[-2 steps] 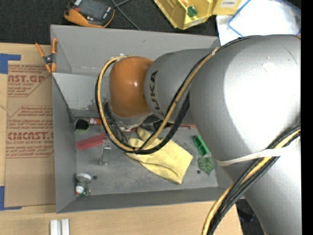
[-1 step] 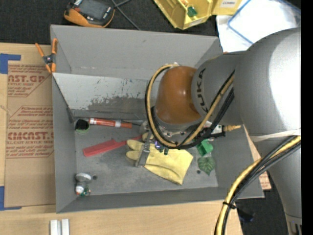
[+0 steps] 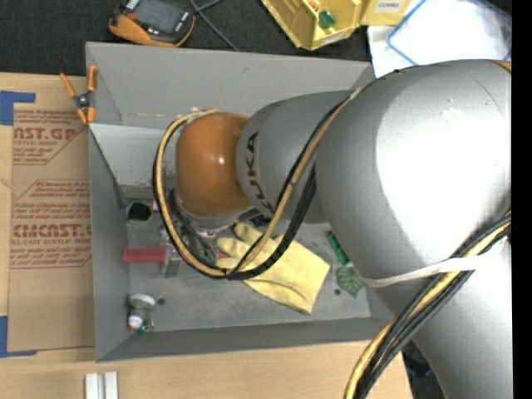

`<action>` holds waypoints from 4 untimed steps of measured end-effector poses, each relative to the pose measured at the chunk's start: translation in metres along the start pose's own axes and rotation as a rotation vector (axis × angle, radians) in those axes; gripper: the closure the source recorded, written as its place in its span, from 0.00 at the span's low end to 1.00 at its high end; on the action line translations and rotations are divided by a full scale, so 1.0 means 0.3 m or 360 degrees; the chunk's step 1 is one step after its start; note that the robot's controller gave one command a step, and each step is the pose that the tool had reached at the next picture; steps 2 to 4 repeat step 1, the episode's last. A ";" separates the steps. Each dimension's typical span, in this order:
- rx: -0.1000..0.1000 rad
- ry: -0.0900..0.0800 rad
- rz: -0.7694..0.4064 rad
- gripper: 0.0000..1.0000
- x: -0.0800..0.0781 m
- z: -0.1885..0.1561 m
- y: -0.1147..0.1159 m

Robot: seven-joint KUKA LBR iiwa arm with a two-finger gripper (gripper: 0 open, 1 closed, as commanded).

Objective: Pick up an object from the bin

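My gripper is low in the middle of the bin, mostly hidden under the arm's orange cover. Just to its right and below lies a crumpled yellow cloth, its upper edge tucked under the gripper. To its left, a small flat red piece rests on the bin floor, close to the gripper's lower left side. Further up on the left a small dark object with a green spot sits by the bin's wall.
A small silver and green thing lies in the near left corner. A green strip-like item lies at the right, by the cloth. The arm covers the bin's right and back parts.
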State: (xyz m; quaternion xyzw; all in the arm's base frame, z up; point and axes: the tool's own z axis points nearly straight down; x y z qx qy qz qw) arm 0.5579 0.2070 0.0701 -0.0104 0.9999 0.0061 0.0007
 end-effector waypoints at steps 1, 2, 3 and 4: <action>0.0001 0.0000 0.0001 1.00 -0.001 0.000 -0.003; 0.0001 0.0000 0.0001 1.00 -0.001 0.000 -0.003; 0.0001 0.0000 0.0001 1.00 -0.001 0.000 -0.003; 0.0001 0.0000 0.0001 1.00 -0.001 0.000 -0.003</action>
